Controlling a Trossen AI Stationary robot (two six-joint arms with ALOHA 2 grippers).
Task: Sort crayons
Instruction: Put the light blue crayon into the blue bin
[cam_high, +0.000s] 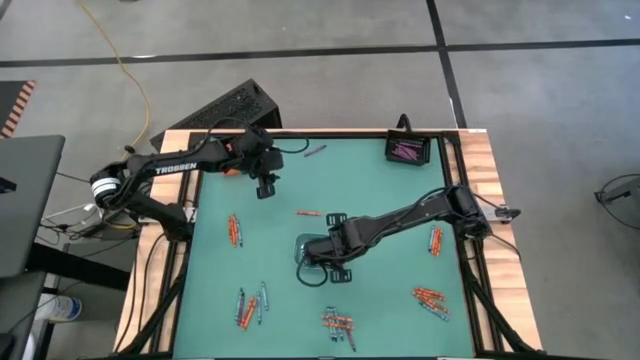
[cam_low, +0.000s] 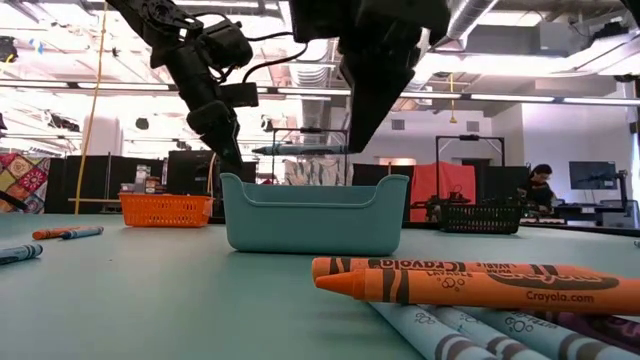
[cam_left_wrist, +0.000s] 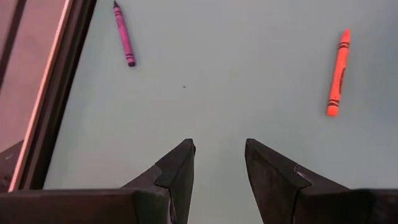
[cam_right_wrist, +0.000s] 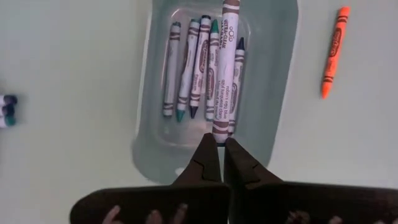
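My right gripper (cam_right_wrist: 216, 144) is over the clear-grey tray (cam_high: 303, 243) at the table's middle, shut on a pale grey-blue crayon (cam_right_wrist: 225, 68). Several grey-blue crayons (cam_right_wrist: 193, 68) lie flat in that tray. My left gripper (cam_left_wrist: 219, 158) is open and empty above the mat at the far left, also seen in the high view (cam_high: 265, 186). A purple crayon (cam_left_wrist: 122, 34) and an orange crayon (cam_left_wrist: 336, 74) lie on the mat ahead of it. More crayons lie scattered on the mat (cam_high: 235, 230) (cam_high: 338, 322) (cam_high: 430, 298). My right gripper pinches the crayon by one end (cam_right_wrist: 219, 132) between its two fingertips. The crayon sticks out sideways from the fingers, about level. It is over the tray and looks clear of the crayons lying in it.
A black tray (cam_high: 408, 150) with purple crayons stands at the far right corner. An orange tray (cam_low: 165, 208) stands at the far left, near my left arm. Crayon clusters lie near the front edge (cam_high: 250, 305) and by the right edge (cam_high: 436, 240). A raised frame (cam_high: 470, 200) borders the mat.
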